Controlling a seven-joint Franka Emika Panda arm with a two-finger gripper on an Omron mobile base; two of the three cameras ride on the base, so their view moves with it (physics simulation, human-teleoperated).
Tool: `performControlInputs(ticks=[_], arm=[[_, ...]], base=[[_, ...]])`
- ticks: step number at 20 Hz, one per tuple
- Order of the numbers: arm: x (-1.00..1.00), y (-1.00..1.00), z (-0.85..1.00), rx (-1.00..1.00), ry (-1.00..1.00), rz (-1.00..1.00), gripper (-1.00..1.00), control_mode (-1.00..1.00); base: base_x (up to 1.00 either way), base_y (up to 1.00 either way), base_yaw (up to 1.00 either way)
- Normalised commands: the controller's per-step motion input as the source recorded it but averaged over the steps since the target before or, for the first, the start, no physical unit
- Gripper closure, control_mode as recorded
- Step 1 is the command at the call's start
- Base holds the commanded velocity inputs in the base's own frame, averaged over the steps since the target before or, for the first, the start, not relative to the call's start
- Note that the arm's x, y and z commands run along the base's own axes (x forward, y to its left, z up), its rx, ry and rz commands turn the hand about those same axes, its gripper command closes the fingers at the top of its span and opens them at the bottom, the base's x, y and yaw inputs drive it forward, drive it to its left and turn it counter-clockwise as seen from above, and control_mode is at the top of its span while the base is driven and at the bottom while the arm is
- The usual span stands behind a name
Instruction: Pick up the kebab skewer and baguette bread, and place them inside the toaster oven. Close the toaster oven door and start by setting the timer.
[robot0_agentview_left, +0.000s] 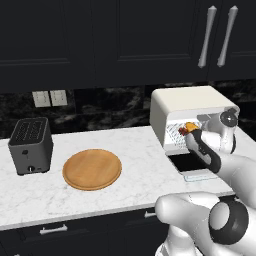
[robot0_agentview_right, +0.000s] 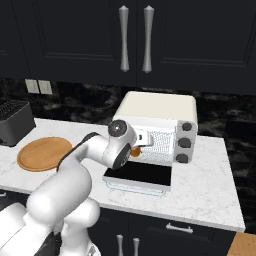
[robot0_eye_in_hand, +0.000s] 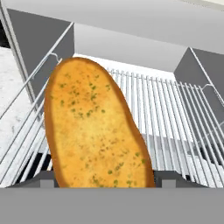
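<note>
The cream-white toaster oven (robot0_agentview_left: 185, 100) (robot0_agentview_right: 157, 107) stands at the right of the counter. Its black glass door (robot0_agentview_left: 192, 162) (robot0_agentview_right: 142, 172) lies folded down flat in front. My gripper (robot0_agentview_left: 192, 131) (robot0_agentview_right: 137, 150) (robot0_eye_in_hand: 107, 181) reaches into the oven mouth, shut on the golden baguette bread (robot0_eye_in_hand: 94, 127) (robot0_agentview_left: 190, 126) (robot0_agentview_right: 135, 151). The loaf hangs just over the wire rack (robot0_eye_in_hand: 175, 113). A small red-brown bit (robot0_agentview_left: 182, 132) left of the loaf looks like the kebab skewer on the rack; the hand view hides it behind the bread.
A round wooden plate (robot0_agentview_left: 92, 169) (robot0_agentview_right: 44, 152) lies bare mid-counter. A dark grey two-slot toaster (robot0_agentview_left: 31, 145) (robot0_agentview_right: 12, 120) stands at the far left. Three dark knobs (robot0_agentview_right: 185, 142) run down the oven's right front. Dark cabinets with silver handles (robot0_agentview_left: 217, 35) hang overhead.
</note>
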Motion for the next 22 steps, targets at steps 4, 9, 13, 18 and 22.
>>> performControlInputs(ticks=[4,9,13,18,22], arm=[[0.48,-0.14,-0.18,0.00,0.00,0.00,1.00,-1.00],[0.19,0.05,-0.29,-0.02,0.00,0.01,1.00,-1.00],[-0.07,0.00,-0.49,-0.01,0.00,0.00,1.00,-1.00],[0.00,0.00,-0.25,0.00,-0.01,0.00,1.00,-1.00],[0.00,0.00,0.26,-0.04,-0.01,0.04,1.00,-1.00]], base=[[0.00,0.00,0.00],[0.00,0.00,0.00],[0.00,0.00,0.00],[0.00,0.00,0.00],[0.00,0.00,0.00]])
